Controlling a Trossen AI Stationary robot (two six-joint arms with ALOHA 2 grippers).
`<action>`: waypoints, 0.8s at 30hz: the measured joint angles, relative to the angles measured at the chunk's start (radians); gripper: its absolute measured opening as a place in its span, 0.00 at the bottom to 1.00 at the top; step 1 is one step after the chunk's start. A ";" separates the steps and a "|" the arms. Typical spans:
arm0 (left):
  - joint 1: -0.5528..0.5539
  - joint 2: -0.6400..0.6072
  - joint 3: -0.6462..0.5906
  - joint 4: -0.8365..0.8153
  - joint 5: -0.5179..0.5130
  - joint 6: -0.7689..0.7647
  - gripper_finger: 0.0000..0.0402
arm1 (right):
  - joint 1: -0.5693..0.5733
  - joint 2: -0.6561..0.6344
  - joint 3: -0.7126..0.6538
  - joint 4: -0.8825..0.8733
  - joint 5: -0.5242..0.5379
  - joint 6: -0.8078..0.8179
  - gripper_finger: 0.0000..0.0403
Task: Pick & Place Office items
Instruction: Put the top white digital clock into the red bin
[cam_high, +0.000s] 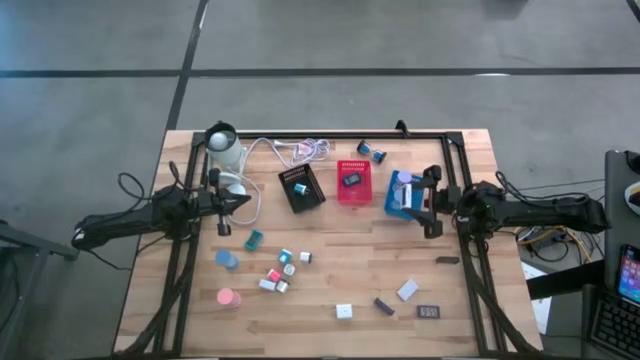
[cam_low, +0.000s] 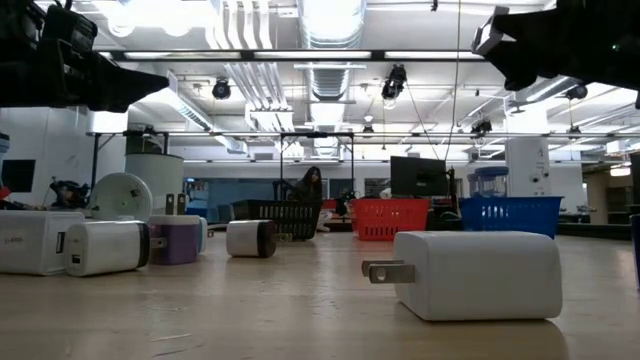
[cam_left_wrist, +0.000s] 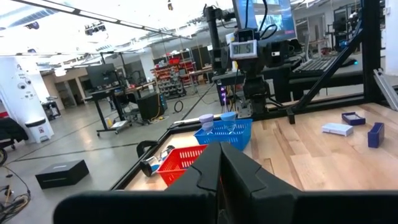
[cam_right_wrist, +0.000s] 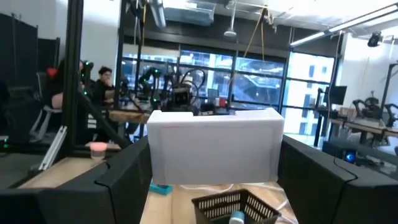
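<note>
White and boxy, a block (cam_right_wrist: 215, 144) fills the right wrist view, grasped between the right hand's (cam_right_wrist: 214, 186) spread fingers; from above, this block shows between the fingers of that hand (cam_high: 418, 196), which hovers over the blue mesh tray (cam_high: 396, 199). Below and ahead of the held block sits the black mesh tray (cam_right_wrist: 239, 206). The left hand (cam_high: 243, 202) hangs clenched and empty; a teal block (cam_high: 254, 239) lies on the tabletop (cam_high: 330, 280) just past its fingertips. Only the low view reveals a plug-pronged white block (cam_low: 476, 274) up close.
</note>
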 joint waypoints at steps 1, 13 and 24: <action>0.000 0.000 0.000 0.000 0.000 0.000 0.03 | -0.001 -0.004 0.006 -0.016 0.001 0.000 0.71; 0.000 0.000 -0.001 -0.001 -0.001 -0.003 0.03 | -0.022 -0.096 0.011 -0.156 0.011 0.020 0.71; 0.000 0.000 -0.001 -0.001 -0.001 -0.005 0.03 | -0.082 -0.147 -0.041 -0.175 0.010 0.032 0.71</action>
